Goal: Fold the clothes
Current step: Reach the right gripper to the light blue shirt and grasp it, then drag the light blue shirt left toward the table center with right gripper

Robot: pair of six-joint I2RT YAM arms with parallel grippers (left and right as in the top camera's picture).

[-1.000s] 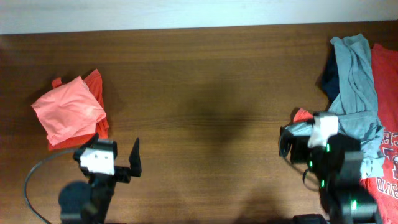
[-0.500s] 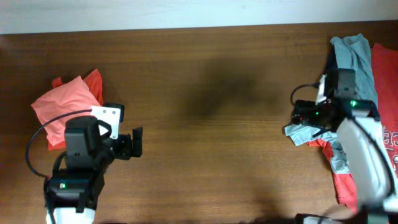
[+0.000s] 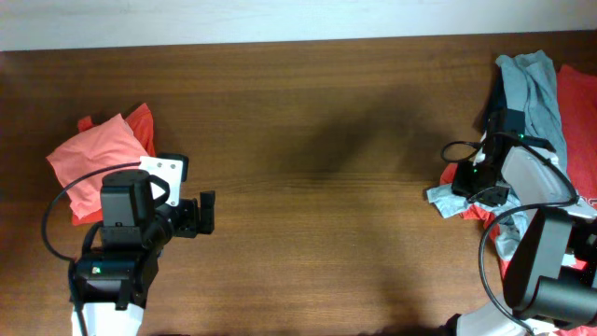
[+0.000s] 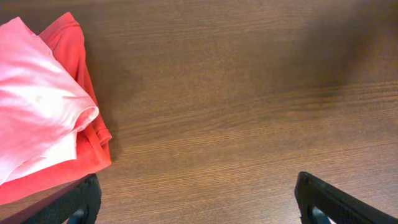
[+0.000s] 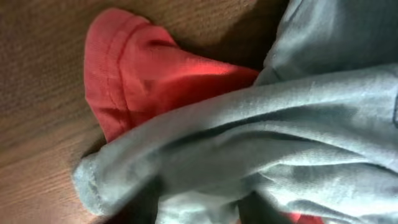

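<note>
Resting against the grey shirt [image 3: 532,103] draped over a red shirt [image 3: 580,112] at the right edge of the worktop [image 3: 308,131], the right hand [image 3: 464,185] sits low in the cloth; it is closing on the fabric. The left hand [image 3: 200,217] stands wide open and empty beside a folded coral garment [image 3: 98,168]. Soft, light and limp, the grey shirt will likely sag unless pinched at its rolled hem.
</note>
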